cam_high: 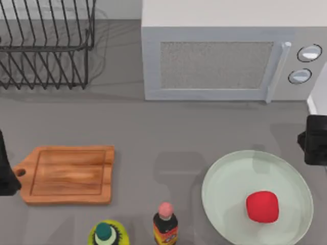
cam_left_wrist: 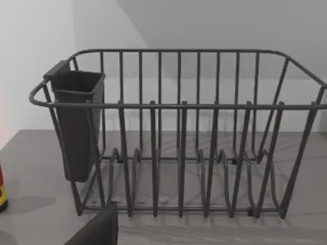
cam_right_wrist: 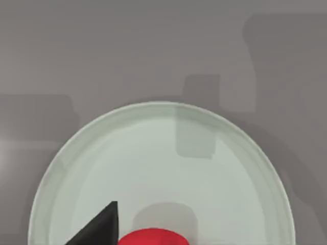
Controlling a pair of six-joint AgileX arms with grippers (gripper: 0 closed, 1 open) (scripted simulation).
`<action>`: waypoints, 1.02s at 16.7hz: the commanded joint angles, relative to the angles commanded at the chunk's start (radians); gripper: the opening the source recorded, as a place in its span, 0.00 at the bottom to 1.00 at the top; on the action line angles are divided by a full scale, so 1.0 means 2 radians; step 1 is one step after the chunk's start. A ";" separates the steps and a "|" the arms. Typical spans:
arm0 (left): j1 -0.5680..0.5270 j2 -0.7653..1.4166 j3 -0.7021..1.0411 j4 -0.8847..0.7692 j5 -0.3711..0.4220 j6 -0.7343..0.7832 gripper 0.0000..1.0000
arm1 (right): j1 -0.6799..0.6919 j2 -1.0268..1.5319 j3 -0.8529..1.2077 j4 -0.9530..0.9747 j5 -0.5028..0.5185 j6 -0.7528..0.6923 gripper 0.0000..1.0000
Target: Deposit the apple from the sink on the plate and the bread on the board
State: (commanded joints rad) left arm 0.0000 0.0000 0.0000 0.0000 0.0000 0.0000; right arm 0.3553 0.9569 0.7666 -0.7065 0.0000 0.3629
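The red apple rests on the pale green plate at the table's front right, right of the plate's middle. In the right wrist view the apple shows at the picture's edge on the plate. The wooden board lies bare at the front left, handle pointing left. My right gripper hangs at the right edge, just beyond the plate's far right rim, apart from the apple. My left gripper stays at the left edge beside the board's handle. The bread and the sink are out of view.
A microwave stands at the back, and a black wire dish rack with a dark cutlery cup at the back left. A pink-capped dark bottle and a green-capped yellow bottle stand at the front edge between board and plate.
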 joint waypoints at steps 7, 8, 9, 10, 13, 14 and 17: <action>0.000 0.000 0.000 0.000 0.000 0.000 1.00 | -0.116 -0.335 -0.253 0.230 0.000 -0.118 1.00; 0.000 0.000 0.000 0.000 0.000 0.000 1.00 | -0.130 -0.371 -0.283 0.258 0.000 -0.132 1.00; 0.000 0.000 0.000 0.000 0.000 0.000 1.00 | -0.142 -0.402 -0.310 0.283 0.000 -0.145 1.00; 0.000 0.000 0.000 0.000 0.000 0.000 1.00 | -0.153 -0.428 -0.334 0.306 0.000 -0.157 1.00; 0.000 0.000 0.000 0.000 0.000 0.000 1.00 | -0.175 -0.474 -0.379 0.349 0.000 -0.179 1.00; 0.000 0.000 0.000 0.000 0.000 0.000 1.00 | -0.178 -0.478 -0.383 0.353 0.000 -0.181 1.00; 0.000 0.000 0.000 0.000 0.000 0.000 1.00 | -0.178 -0.478 -0.383 0.353 0.000 -0.181 1.00</action>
State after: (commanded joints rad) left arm 0.0000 0.0000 0.0000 0.0000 0.0000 0.0000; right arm 0.0000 0.0001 0.0000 0.0001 0.0000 0.0000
